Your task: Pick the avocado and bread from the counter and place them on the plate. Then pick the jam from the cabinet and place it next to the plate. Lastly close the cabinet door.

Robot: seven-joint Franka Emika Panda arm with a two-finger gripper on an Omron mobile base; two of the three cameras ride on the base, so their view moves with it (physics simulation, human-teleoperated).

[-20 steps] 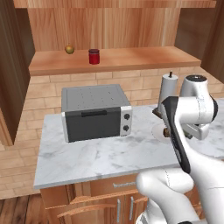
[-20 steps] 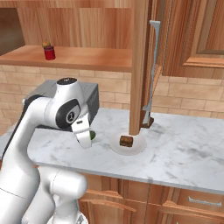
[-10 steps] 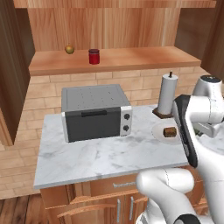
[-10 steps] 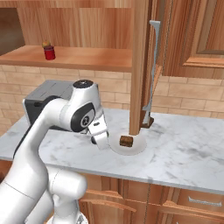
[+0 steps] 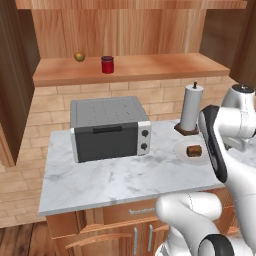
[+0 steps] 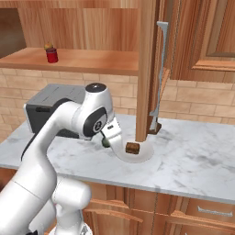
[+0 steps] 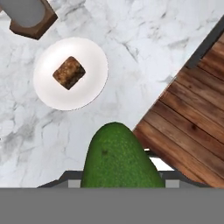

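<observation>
- The gripper [image 6: 108,140] is carrying the avocado [image 7: 120,157] above the marble counter [image 5: 120,175], jaws partly closed around the dark green fruit, which is looming large in the hand view
- The plate [image 7: 48,94] is lying near the paper-towel stand [image 5: 190,108], and the bread [image 7: 69,72] is already sitting at its centre; the avocado is hanging just beside the plate's rim
- The fruit is looking light, firm and pebbly-skinned, likely to roll once set down, so a grip across its widest middle is seeming safest
- The jam [image 5: 107,64] is waiting on the cabinet [image 5: 125,30] shelf beside a yellowish-brown fruit [image 5: 79,56], with the cabinet door [image 6: 148,69] standing open
</observation>
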